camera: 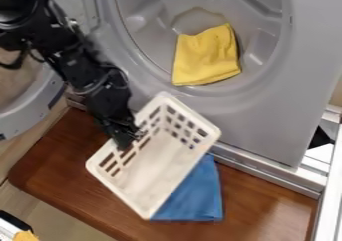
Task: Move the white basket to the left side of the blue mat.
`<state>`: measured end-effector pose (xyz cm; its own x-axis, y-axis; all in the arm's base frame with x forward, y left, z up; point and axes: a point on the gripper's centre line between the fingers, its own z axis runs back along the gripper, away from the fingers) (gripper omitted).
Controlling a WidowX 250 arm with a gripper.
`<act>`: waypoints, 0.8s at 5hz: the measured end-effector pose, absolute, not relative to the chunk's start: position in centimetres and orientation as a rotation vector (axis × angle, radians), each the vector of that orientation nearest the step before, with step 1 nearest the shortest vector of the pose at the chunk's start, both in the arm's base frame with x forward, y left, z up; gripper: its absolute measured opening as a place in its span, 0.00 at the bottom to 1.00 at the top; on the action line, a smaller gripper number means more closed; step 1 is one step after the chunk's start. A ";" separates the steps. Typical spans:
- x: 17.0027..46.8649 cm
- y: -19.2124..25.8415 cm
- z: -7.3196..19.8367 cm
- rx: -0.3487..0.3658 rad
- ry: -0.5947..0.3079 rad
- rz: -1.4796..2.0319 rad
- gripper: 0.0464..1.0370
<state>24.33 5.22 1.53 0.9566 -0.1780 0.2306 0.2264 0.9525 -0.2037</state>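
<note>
Below the grey drum (pixel 150 35) and its yellow cloth (pixel 206 56), the white basket (pixel 155 166) partly covers the blue mat (pixel 200 195); the claw (pixel 128 139) grips the basket's rim.

A brown wooden board (pixel 53 160) with rounded corners carries the blue mat (pixel 202 197).

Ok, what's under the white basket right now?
The blue mat shows along the lower right side of the basket, with brown wood around them. The basket covers the rest, so I can't tell how far the mat runs beneath.
</note>
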 end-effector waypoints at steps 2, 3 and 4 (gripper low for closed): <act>23.4 8.5 0.5 -0.230 -0.179 -0.124 0.04; 23.4 9.5 -0.3 -0.225 -0.159 -0.095 0.04; 23.7 10.1 -1.0 -0.223 -0.143 -0.083 0.04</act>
<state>23.75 10.12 -1.01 0.9864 -0.0657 0.1506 0.0974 0.9719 -0.2144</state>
